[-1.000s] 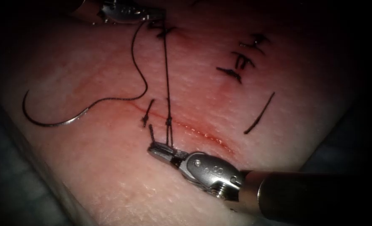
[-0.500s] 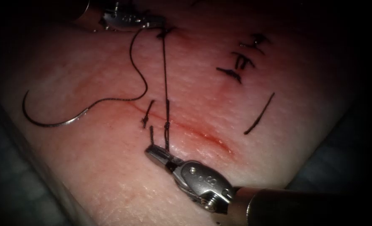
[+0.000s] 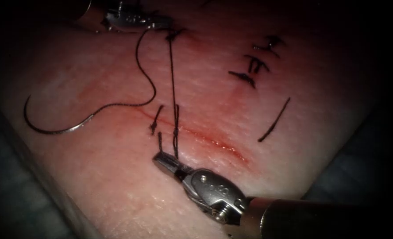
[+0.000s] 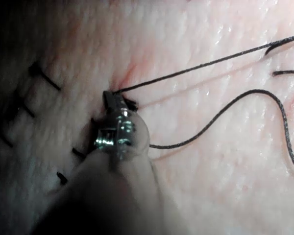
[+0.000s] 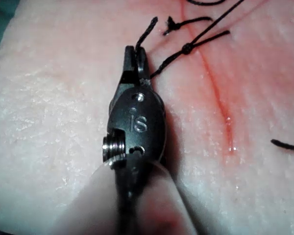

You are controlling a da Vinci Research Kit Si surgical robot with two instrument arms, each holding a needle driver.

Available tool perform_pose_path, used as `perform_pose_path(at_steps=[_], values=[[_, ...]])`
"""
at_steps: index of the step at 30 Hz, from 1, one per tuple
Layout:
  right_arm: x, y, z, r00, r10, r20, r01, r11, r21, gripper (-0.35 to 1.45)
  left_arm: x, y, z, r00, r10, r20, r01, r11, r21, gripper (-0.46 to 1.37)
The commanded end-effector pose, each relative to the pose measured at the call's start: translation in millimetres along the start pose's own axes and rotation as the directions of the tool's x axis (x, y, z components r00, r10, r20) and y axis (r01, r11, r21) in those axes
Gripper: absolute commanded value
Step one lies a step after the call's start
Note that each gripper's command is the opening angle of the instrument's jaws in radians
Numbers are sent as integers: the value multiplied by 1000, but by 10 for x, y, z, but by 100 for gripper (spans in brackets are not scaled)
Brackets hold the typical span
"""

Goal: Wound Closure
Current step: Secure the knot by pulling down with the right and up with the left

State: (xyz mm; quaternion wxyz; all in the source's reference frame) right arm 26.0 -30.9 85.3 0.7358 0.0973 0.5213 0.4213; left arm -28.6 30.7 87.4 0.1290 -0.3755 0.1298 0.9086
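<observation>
endoscope view, left tool (image 3: 163, 22) half in shadow, gripping thread (image 3: 173, 84)

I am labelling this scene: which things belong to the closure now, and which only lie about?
In use:
- left tool, shut on the thread
- right tool, shut on the thread's other end
- knot at the cut

Lying about:
- needle, free on the tissue, left of the cut
- cut end of thread
- finished stitches

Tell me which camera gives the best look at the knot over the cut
The right wrist view: the knot sits close, clear on the thread beyond the right tool. In the endoscope view it is a small dark bump.
</observation>
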Motion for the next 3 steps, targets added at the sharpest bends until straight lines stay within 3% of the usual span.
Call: perform_pose_path(at_steps=[1, 3], values=[[0, 0, 0, 1000, -1, -1, 1, 1000, -1, -35, 0, -1, 0, 1000, -1, 0, 1, 1000, -5, -35], [1, 0, -1, 1000, -12, 0, 12, 1000, -2, -35, 1, -3, 0, 1000, -3, -3, 3, 1000, -1, -35]])
